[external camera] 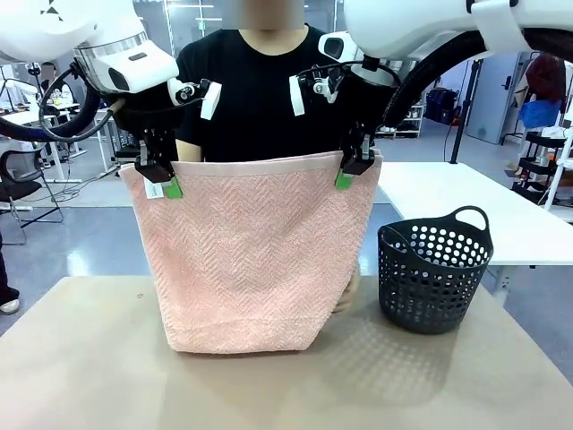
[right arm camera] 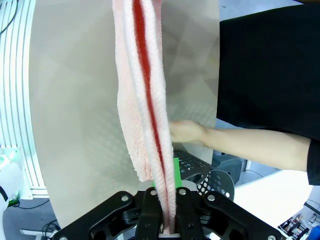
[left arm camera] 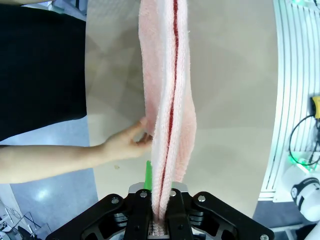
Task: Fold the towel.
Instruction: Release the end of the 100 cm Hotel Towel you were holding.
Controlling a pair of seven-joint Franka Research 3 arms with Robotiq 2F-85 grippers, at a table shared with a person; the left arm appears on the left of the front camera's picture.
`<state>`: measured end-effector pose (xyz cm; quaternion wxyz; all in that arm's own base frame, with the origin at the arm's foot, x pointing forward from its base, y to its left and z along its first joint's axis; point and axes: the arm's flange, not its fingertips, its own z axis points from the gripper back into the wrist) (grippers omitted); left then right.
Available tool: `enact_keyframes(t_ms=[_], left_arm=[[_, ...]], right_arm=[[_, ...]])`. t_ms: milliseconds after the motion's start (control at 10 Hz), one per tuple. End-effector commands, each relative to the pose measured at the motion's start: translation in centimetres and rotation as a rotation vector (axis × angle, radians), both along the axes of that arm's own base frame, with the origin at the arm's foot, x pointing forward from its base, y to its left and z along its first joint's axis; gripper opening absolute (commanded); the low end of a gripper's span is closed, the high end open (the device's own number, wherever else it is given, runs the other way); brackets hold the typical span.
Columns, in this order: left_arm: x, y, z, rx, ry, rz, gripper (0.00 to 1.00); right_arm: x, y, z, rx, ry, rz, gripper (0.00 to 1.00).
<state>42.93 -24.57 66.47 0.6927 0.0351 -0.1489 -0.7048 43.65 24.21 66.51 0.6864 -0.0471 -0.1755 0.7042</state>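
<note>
As end effectors (external camera: 159,184) (external camera: 351,173) pinch it, towel (external camera: 251,260) hangs (doubled).

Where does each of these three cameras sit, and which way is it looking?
Front view: fixed between the arms, faces across the table at the person; both arms show, left gripper and right gripper pinching the towel by its top corners.
Left wrist view: on the left wrist, looks down the hanging towel to the table; its own gripper shows.
Right wrist view: same from the right wrist; basket below.
Shared: both wrist views catch the person reaching to the towel.
</note>
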Motion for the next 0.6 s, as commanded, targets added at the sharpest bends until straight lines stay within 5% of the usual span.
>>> enact_keyframes(t_ms=[0, 500], left_arm=[[0.01, 0.10, 0.07, -0.001, -0.001, 0.002, 0.04], [0.01, 0.10, 0.07, -0.001, -0.001, 0.002, 0.04]], right_arm=[[0.06, -0.13, 0.07, 0.000, -0.001, -0.002, 0.00], [0.06, -0.13, 0.07, 0.000, -0.001, -0.002, 0.00]])
